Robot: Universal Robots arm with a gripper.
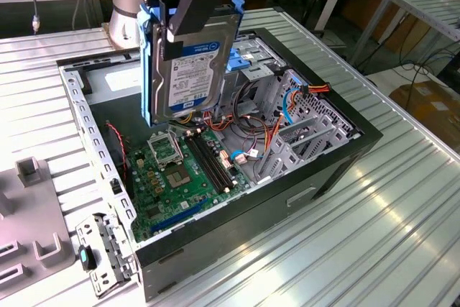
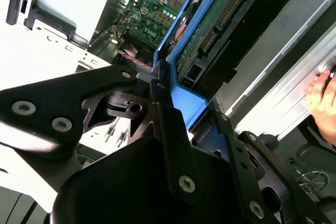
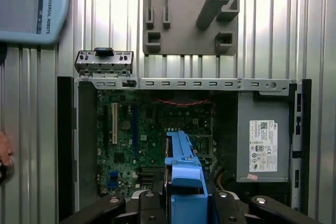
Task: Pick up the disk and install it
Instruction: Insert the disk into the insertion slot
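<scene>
The disk (image 1: 194,55), a dark-grey hard drive in bright blue side rails, hangs upright above the open computer case (image 1: 330,170), over the motherboard (image 1: 180,170). My gripper (image 1: 172,34) is shut on it from above, with the black fingers (image 1: 181,5) pressing its flat faces. In the second wrist view the disk (image 2: 220,19) shows its circuit-board side beyond the gripper (image 2: 168,114). In the first wrist view the blue rail of the disk (image 3: 184,166) rises edge-on from the gripper (image 3: 184,211), above the motherboard (image 3: 147,129).
The drive cage (image 1: 287,106) with loose cables sits at the case's side toward the exterior view's right. A power supply (image 3: 262,145) fills one corner. A grey fixture plate (image 1: 29,206) and a metal bracket (image 1: 100,249) lie beside the case. A person's hand (image 2: 323,98) rests on the table.
</scene>
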